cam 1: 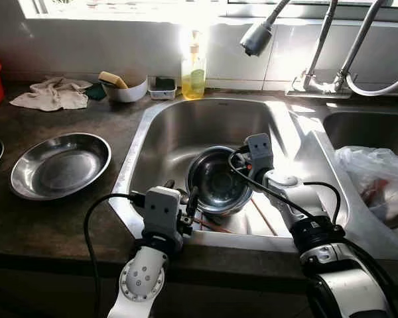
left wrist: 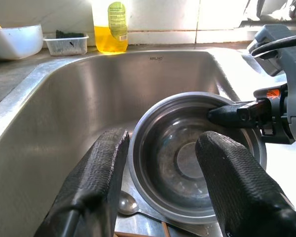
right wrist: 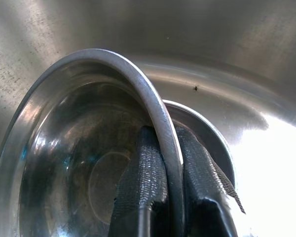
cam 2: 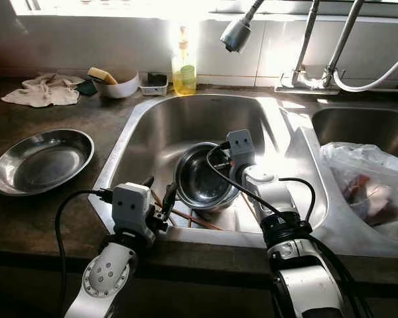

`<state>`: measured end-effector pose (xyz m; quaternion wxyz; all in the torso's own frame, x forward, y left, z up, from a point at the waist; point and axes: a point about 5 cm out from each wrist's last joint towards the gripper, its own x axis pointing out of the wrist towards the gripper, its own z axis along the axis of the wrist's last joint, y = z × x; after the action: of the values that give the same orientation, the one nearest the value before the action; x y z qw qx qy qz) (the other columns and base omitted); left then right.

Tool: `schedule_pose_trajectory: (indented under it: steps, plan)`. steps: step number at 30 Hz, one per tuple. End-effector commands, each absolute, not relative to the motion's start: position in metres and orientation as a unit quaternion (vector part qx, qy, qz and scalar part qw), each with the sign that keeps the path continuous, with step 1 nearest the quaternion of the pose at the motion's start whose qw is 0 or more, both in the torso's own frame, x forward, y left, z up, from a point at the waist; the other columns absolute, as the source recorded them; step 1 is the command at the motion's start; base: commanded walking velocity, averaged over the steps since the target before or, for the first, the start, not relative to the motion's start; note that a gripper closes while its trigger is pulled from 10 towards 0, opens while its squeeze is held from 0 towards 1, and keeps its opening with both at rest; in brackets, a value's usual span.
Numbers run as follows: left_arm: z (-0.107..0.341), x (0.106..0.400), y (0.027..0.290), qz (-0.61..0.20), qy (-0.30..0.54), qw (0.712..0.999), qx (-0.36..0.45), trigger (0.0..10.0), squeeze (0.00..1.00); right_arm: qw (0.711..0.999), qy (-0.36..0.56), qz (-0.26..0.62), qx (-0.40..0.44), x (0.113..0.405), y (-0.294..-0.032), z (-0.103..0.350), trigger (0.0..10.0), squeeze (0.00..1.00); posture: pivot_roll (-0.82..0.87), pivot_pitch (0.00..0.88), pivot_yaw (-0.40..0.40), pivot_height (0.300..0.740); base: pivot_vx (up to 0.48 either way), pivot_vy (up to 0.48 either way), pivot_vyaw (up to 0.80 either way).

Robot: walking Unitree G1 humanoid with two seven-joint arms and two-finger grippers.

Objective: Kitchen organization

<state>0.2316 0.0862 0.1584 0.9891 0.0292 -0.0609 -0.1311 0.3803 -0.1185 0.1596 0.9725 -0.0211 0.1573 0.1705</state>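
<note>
Far left on the dark stone bench [cam 1: 46, 225]: shallow round steel plate [cam 1: 60, 164], well apart from the action. Behind it, crumpled beige cloth [cam 1: 52, 93], white bowl with a sponge [cam 1: 125, 88], yellow soap bottle [cam 1: 193, 69] by the wall.

At the near rim of the stainless sink basin [cam 1: 179, 122], left claw [left wrist: 160, 185] spread wide, holding nothing, hovering just short of the round steel bowl [cam 1: 217, 180]. Bowl in the basin bottom, tipped up a little, seemingly nested on a second steel dish; spoon [left wrist: 127, 202] and brown chopsticks [cam 1: 209, 225] lying beside it.

Right claw [right wrist: 170, 173] clamped on the bowl's far rim, one finger inside, one outside. Thin steel: light and stiff, nothing to break, but probably wet and slick, likely to pivot from a one-point pinch. Best hold the rolled rim, with a second grip on the near edge.

Further right, crumpled plastic bag [cam 1: 375, 182] in the neighbouring basin.
</note>
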Motion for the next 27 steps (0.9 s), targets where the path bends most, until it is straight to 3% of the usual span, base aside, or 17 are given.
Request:
schedule_pose_trajectory:
  steps: [1,13,14,27]
  plan:
    - [0.158,0.229,0.087,-0.128,-0.053,0.990,0.031,10.0,0.00,0.973,0.146,0.178,-0.010,0.383,-0.115,0.166,10.0,1.00,0.08,0.144,-0.058,0.740,0.000,0.000,0.00]
    - [0.158,0.230,0.087,-0.128,-0.050,0.990,0.034,10.0,0.00,0.974,0.115,0.195,0.000,0.382,-0.114,0.169,10.0,1.00,0.09,0.128,-0.054,0.740,0.000,0.000,0.00]
    - [0.158,0.231,0.087,-0.130,-0.052,0.990,0.036,10.0,0.00,0.977,0.093,0.193,0.007,0.380,-0.115,0.174,10.0,0.00,0.08,0.118,-0.052,0.740,0.000,0.000,0.00]
    - [0.160,0.239,0.086,-0.137,-0.060,0.988,0.039,10.0,0.00,0.987,-0.039,0.153,0.007,0.354,-0.128,0.209,10.0,0.00,0.07,0.070,-0.030,0.740,0.000,0.000,0.00]
